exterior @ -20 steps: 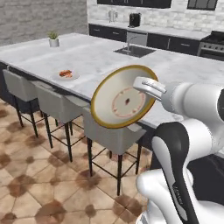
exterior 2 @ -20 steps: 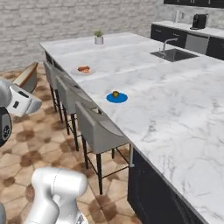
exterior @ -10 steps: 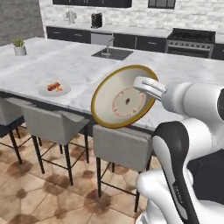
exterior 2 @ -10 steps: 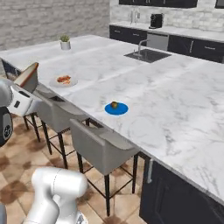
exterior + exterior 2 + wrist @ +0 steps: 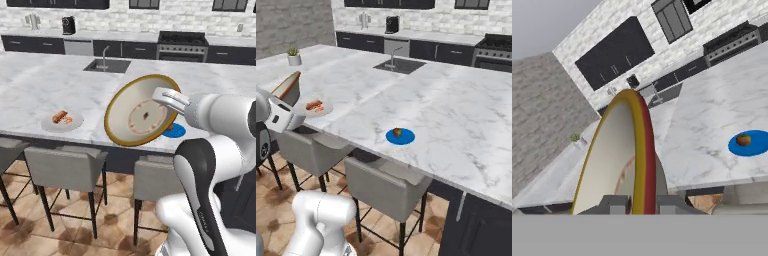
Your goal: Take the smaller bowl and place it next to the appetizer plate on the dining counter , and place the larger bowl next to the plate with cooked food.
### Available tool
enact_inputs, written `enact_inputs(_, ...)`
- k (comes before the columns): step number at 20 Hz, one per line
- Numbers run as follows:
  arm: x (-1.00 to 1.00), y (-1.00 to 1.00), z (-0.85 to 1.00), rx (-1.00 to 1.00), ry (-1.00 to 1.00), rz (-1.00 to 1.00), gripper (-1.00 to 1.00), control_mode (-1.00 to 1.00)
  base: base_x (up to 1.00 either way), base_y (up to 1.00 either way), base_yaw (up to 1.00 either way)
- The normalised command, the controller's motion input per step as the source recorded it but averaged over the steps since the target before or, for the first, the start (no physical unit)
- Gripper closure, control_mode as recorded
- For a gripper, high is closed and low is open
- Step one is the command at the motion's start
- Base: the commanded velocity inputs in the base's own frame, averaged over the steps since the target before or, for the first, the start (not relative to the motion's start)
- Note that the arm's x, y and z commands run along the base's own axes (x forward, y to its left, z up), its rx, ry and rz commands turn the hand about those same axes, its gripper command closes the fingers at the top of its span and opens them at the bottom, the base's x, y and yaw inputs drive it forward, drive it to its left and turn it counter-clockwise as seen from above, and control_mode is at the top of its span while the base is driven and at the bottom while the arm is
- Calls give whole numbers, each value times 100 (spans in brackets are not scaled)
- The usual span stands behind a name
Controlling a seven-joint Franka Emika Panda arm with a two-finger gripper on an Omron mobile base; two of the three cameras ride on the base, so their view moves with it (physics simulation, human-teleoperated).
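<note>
Your gripper (image 5: 167, 96) is nearly closed, pinching the rim of the larger bowl (image 5: 140, 117). In the hand view the two fingertips (image 5: 618, 205) sit either side of the tan rim at 6 o'clock, the bowl (image 5: 614, 165) running edge-on up toward 12.

In the left base view you see the bowl held on edge in the air, cream inside facing the camera with the brown ring mark at its centre, grip at about 2 o'clock on the rim. It hangs over the near edge of the dining counter (image 5: 45, 90), not touching it.

The appetizer plate (image 5: 176, 131) peeks out from behind the bowl at its 4 o'clock. In the right base view that blue plate (image 5: 400, 136) lies flat near the counter's near edge, brown ball of food on it; hand view has it (image 5: 751, 142) at 3 o'clock.

The plate with cooked food (image 5: 62, 120) is at 9 o'clock from the bowl in the left base view, well apart, flat on the marble (image 5: 456, 115) near the stool side. In the right base view the white plate (image 5: 313, 106) is at 9 o'clock from the blue one, with the bowl's edge (image 5: 287, 86) and the hand just beside it at 10 o'clock.

Grey stools (image 5: 65, 172) stand under the near edge. A sink (image 5: 106, 65) is set in the far side of the counter, a small potted plant (image 5: 293, 56) at its far left end. I can't see the smaller bowl well enough to place it.
</note>
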Motion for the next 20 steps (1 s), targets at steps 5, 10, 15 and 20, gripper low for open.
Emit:
enact_inputs(5, 0, 0, 0, 0, 0, 0, 100, 100, 16, 100, -39)
enact_inputs(10, 0, 0, 0, 0, 0, 0, 100, 100, 19, 100, -40)
enact_inputs(15, 0, 0, 0, 0, 0, 0, 100, 100, 35, 93, -45)
enact_inputs(20, 0, 0, 0, 0, 0, 0, 100, 100, 40, 47, -44)
